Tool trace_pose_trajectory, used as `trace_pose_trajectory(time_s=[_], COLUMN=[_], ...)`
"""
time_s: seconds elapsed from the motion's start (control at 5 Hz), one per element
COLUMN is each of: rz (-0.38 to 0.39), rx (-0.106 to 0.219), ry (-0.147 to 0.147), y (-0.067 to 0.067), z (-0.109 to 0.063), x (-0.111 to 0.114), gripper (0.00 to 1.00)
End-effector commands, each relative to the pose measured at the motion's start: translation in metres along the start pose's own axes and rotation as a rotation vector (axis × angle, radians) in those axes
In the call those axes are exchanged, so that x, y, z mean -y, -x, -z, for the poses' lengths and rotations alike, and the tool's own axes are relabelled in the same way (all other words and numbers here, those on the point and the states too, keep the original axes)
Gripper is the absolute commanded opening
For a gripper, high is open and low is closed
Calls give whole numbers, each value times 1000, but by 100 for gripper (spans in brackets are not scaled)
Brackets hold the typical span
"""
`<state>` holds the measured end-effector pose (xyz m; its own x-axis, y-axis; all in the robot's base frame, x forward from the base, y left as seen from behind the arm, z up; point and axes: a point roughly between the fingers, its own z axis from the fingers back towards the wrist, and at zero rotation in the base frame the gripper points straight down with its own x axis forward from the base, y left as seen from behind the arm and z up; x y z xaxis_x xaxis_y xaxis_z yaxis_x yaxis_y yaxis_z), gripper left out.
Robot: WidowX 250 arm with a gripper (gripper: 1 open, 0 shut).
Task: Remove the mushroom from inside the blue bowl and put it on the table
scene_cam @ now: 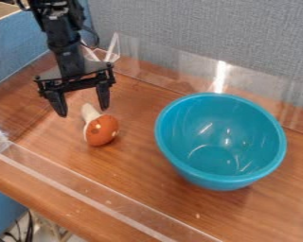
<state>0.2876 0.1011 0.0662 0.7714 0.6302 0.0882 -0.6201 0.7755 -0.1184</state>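
You have the toy mushroom point(98, 127) on the brown wood-grain counter point(154, 194), to the left of the turquoise-blue bowl point(222, 142) in the picture and well apart from it. The mushroom is lying on its side: its rounded reddish-brown cap is toward the front edge of the counter, and its pale cream stem points to the back, toward the robot arm point(58, 26). Your black claw point(80, 109) is released — its two fingers stand wide apart, pointing down, with nothing grasped between them. It is near the stem end of the mushroom; from this single view it seems to be a little above the counter, but you cannot be sure of its height. The bowl stands upright, its open top facing up, and you can see its glossy inside wall with nothing in it. Behind the bowl, a clear acrylic wall point(180, 74) runs along the counter's edge.
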Motion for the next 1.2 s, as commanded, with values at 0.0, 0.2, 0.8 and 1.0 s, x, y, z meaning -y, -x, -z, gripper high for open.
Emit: trace_pose_trajectory(time_s=[0.0,0.2,0.8,1.0], rz=[-12,-37,-69,-122], rx=[68,79,115,141], ry=[39,61,106,112], y=[-1,3,-5,-8], z=[-24,-31,-48,-64], x=[11,18,25,12], gripper=[100,100,100,100])
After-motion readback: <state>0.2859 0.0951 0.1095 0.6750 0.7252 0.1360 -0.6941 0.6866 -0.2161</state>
